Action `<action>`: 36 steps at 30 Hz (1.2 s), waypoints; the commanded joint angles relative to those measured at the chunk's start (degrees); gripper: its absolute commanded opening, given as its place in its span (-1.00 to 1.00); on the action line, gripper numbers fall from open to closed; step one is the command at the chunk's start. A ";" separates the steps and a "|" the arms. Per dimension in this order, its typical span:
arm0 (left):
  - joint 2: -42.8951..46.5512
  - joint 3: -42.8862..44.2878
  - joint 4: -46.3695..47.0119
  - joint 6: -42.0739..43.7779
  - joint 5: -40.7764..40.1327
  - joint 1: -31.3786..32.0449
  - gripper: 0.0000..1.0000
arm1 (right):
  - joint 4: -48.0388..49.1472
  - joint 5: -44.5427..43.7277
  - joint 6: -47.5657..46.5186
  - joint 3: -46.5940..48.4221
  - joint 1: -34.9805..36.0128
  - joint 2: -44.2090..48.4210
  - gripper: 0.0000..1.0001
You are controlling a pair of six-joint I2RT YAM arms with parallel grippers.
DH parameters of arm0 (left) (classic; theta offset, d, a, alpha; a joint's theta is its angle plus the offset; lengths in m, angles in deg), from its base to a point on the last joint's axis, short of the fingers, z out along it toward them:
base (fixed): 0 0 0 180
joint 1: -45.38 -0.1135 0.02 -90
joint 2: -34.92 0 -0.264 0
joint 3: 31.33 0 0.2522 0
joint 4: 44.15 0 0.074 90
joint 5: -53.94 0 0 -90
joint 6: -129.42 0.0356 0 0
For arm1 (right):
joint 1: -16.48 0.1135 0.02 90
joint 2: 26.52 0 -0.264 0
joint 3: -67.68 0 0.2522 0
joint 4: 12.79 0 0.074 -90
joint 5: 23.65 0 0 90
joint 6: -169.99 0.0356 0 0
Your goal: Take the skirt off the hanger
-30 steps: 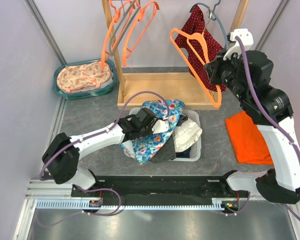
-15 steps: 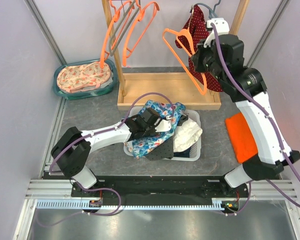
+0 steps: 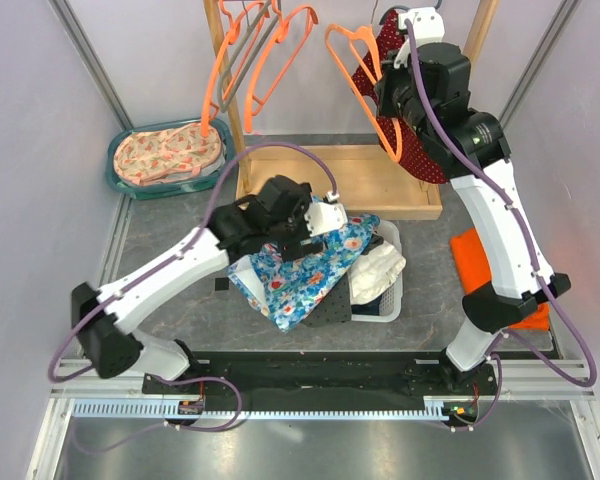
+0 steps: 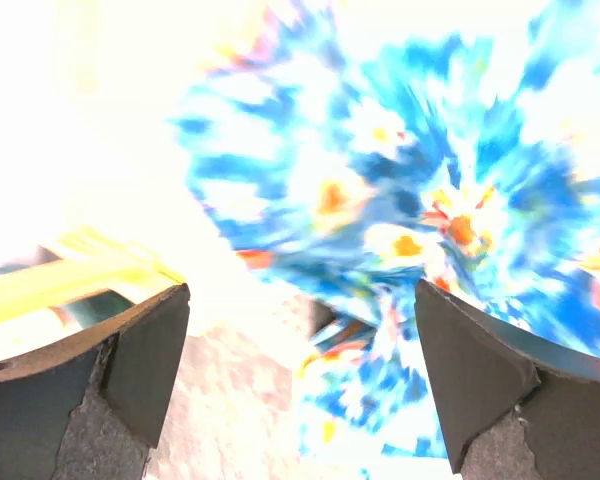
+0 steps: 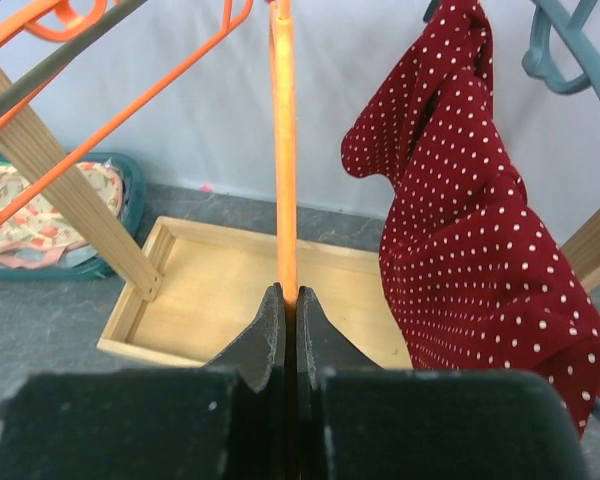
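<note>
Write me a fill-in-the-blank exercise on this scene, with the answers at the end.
The right tool is shut on an ____ hanger.
The left tool stands ____ above the blue floral garment.
The white-dotted garment at the rack is dark ____.
The blue floral garment lies draped over a white ____.
Missing words: orange, open, red, basket.
</note>
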 commanded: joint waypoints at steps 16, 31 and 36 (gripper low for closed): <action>11.77 14.17 -8.52 0.88 11.05 -0.61 0.99 | 16.37 0.45 -4.59 7.35 0.83 -11.05 -1.00; 11.68 17.33 -8.87 -0.79 11.85 -0.79 0.99 | 19.28 -3.59 -8.28 8.59 6.71 -20.19 -1.00; 11.77 18.30 -8.87 -1.40 12.20 -0.96 0.99 | 19.28 -6.49 -8.81 7.27 8.47 -20.63 -1.00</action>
